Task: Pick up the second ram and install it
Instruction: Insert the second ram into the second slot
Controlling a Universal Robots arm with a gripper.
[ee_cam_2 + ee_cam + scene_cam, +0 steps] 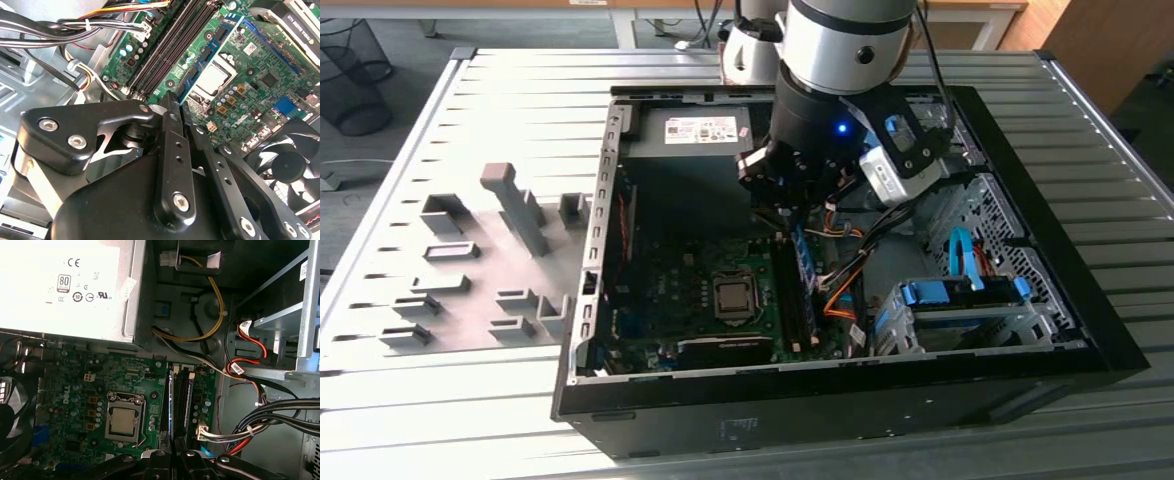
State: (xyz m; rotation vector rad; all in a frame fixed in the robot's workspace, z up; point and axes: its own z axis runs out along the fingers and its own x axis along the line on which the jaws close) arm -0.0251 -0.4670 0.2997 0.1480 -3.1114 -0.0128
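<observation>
A blue-green ram stick (209, 52) with dark chips stands on edge in a motherboard (260, 75) slot, just under the gripper (790, 208); the gripper is holding it.

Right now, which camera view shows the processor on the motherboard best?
The first wrist view: the processor faces the camera squarely, unobstructed. The second wrist view shows it at a slant; the exterior view shows it far off inside the case.

arm vertical, gripper (790, 212) pointing down, fingers (170, 107) together.
</observation>
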